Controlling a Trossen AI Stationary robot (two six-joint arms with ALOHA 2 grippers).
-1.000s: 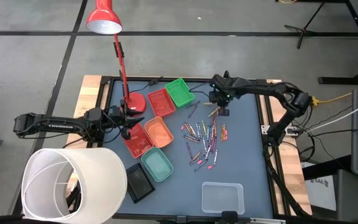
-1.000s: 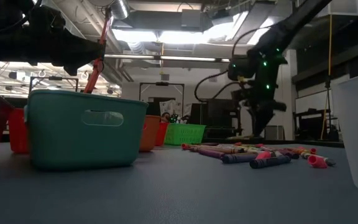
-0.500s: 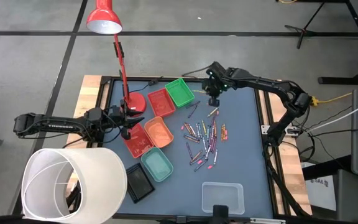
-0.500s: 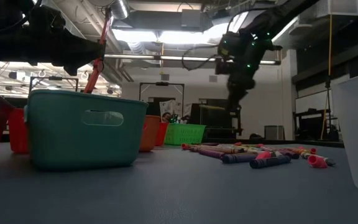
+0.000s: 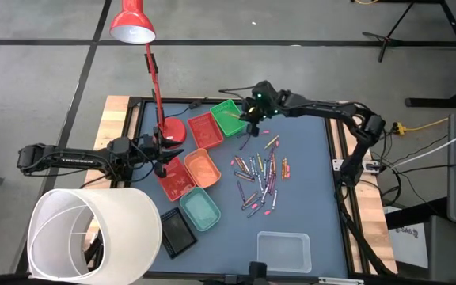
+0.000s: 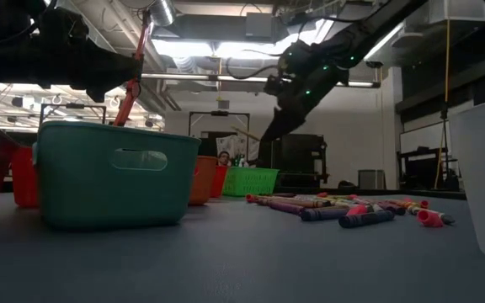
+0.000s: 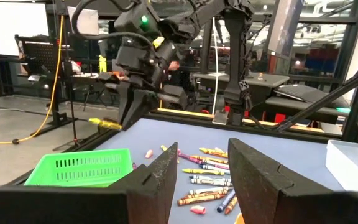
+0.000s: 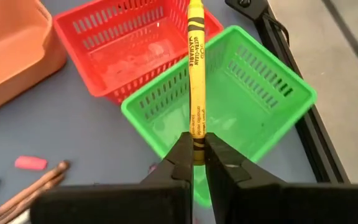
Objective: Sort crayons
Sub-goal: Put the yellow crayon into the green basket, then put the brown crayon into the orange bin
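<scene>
light: bright, even overhead | low view: ceiling lights glare | shadows: soft

Right gripper holds a crayon above the mesh basket at the far end of the tray row, loose crayons lying right of the trays, left gripper near the lamp base.
</scene>
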